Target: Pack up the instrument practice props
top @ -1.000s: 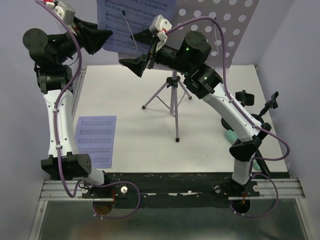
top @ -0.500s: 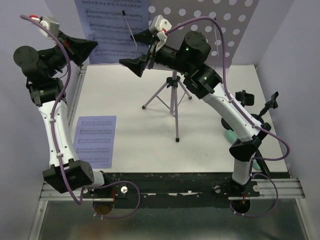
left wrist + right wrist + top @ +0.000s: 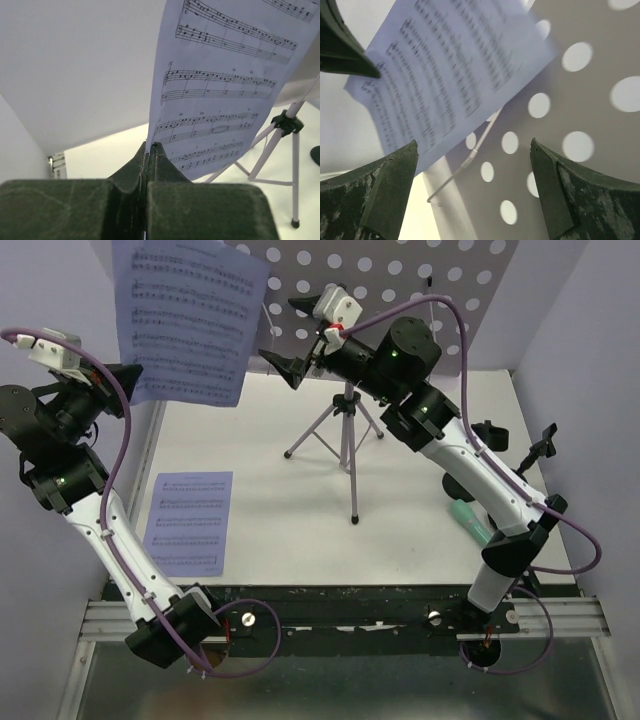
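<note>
My left gripper (image 3: 130, 378) is shut on the lower corner of a printed sheet-music page (image 3: 187, 322) and holds it in the air at the far left, off the stand; the same page shows in the left wrist view (image 3: 225, 85) above the closed fingers (image 3: 148, 150). My right gripper (image 3: 300, 335) is open and empty, just in front of the pale perforated desk (image 3: 430, 280), whose round holes and wire page holder (image 3: 470, 160) fill the right wrist view. The silver tripod (image 3: 345, 435) stands mid-table. A second page (image 3: 188, 522) lies flat near left.
A mint-green microphone (image 3: 472, 520) lies at the right behind the right arm. Black mic clips on short poles (image 3: 515, 445) stand at the far right. White walls close in on the left and right sides.
My left arm has swung leftward and pulled the sheet-music page off the desk to the left. My right gripper has lifted slightly and stays open by the desk.
</note>
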`<state>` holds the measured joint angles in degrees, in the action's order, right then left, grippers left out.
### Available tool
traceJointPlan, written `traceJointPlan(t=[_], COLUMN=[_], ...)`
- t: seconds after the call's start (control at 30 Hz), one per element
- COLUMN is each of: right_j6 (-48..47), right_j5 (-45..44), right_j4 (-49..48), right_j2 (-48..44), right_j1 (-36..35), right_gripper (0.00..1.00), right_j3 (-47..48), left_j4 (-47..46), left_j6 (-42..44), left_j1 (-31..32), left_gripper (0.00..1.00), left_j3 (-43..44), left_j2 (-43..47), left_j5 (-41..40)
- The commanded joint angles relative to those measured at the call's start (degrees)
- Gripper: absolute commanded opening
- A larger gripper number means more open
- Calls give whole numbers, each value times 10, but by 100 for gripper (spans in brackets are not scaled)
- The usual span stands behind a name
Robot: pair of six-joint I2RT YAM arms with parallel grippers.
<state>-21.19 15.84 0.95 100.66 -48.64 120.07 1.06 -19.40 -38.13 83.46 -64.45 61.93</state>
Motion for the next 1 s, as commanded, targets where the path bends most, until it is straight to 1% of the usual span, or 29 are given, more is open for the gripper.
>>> traceJointPlan(t=[0.0,0.1,0.2,0.37,0.43,0.5,0.6,0.73,0.87,0.97], right_j6=[-69,-75,-74,-64,-54,-50,-43,-25,-2,11], right_j5=[-26,11,41,55,61,81,108,97,59,55], right_j4=[-81,-90,-91,-88,-96,-97,-96,-71,-32,-31], right_j2=[-48,-70,-90,-114,-124,-132,-156,-191,-219,-231], right_j1=[0,0,0,0,0,0,0,7,13,14], right_gripper=[100,99,99,99,100,99,100,100,100,99], right_j3=[-36,-63,-93,-123,-132,-138,-159,-193,-230,-250], left_j4=[152,200,265,385,445,474,516,581,627,674], left_j6=[133,145,163,244,293,318,367,400,416,441], left_j1=[-5,-5,-7,-10,-10,-10,-11,-9,1,23], left_gripper=[0,0,0,0,0,0,0,0,0,0], left_j3=[-4,-15,-16,-25,-38,-65,-104,-113,-131,-143], left_j2=[17,25,29,28,27,29,28,13,6,-16], left_j5=[-12,-33,-30,-32,-56,-91,-119,-125,-100,-79])
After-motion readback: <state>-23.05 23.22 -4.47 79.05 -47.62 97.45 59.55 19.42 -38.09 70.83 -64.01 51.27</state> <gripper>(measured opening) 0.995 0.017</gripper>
